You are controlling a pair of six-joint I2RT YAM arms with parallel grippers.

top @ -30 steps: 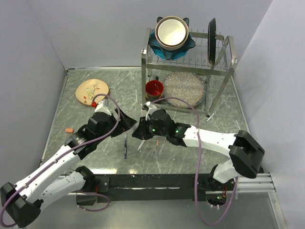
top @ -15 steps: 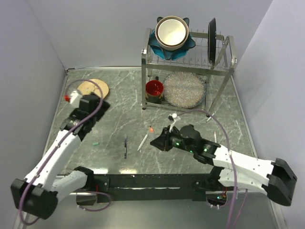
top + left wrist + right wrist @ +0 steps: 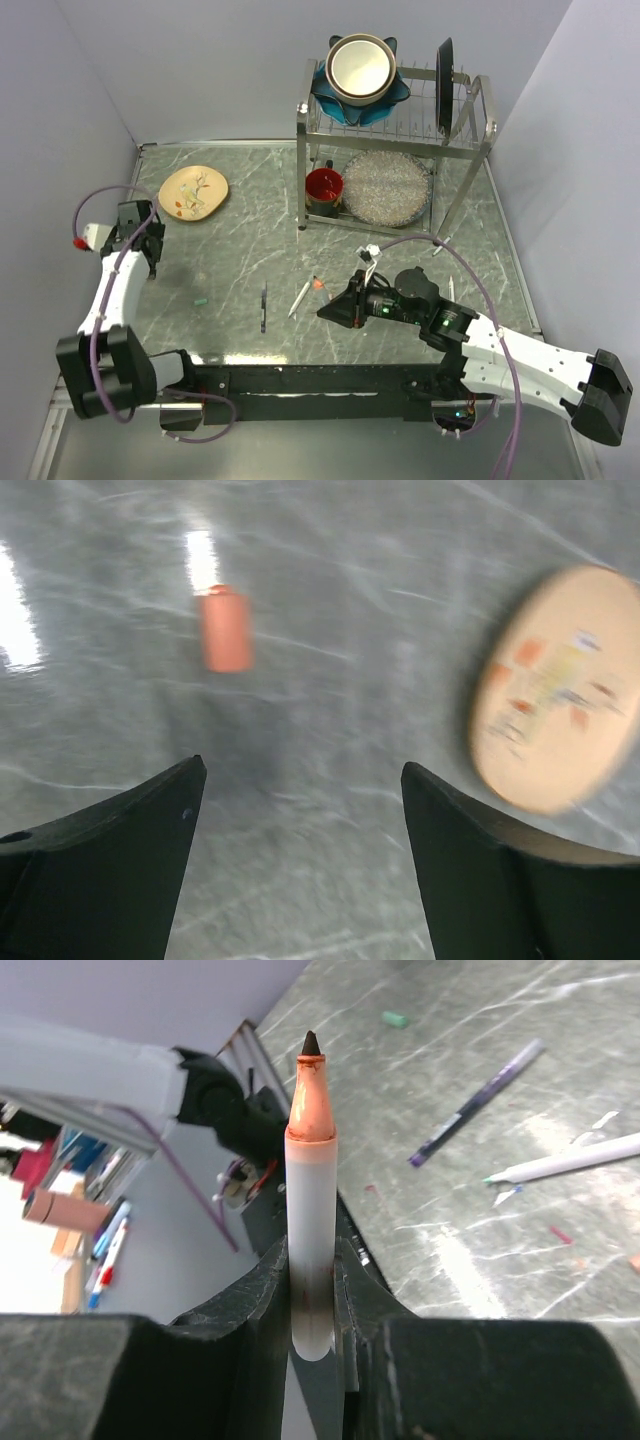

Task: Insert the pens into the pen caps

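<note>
Now the two arms, which were close together over the middle of the table point(image 3: 250, 225) a second ago, have parted. The left gripper point(image 3: 300, 775) has swung out to the far left edge, near the plate point(image 3: 193, 192). It hangs there with its fingers spread wide and nothing between them. Its wrist camera, blurred by motion, shows the orange cap point(image 3: 226, 628) lying on the table just ahead of the fingertips, with the plate off to the right. The right gripper point(image 3: 312, 1260) has pulled back toward the near side and pinches a white pen point(image 3: 309, 1200) by its barrel. The pen's orange nib end stands bare beyond the fingers. On the table between the arms lie a dark pen point(image 3: 263, 307), a second white pen point(image 3: 300, 298) near it, and a teal cap point(image 3: 200, 300) further left, well apart from both pens. The split reads as a division of work: one arm has its pen, and the other is going for what looks like the matching cap. No pen on view sits in a cap, so the task seems to be near its start. Next, I judge, the left fingers need to drop over the orange cap, close on it and carry it back to meet the nib.
</note>
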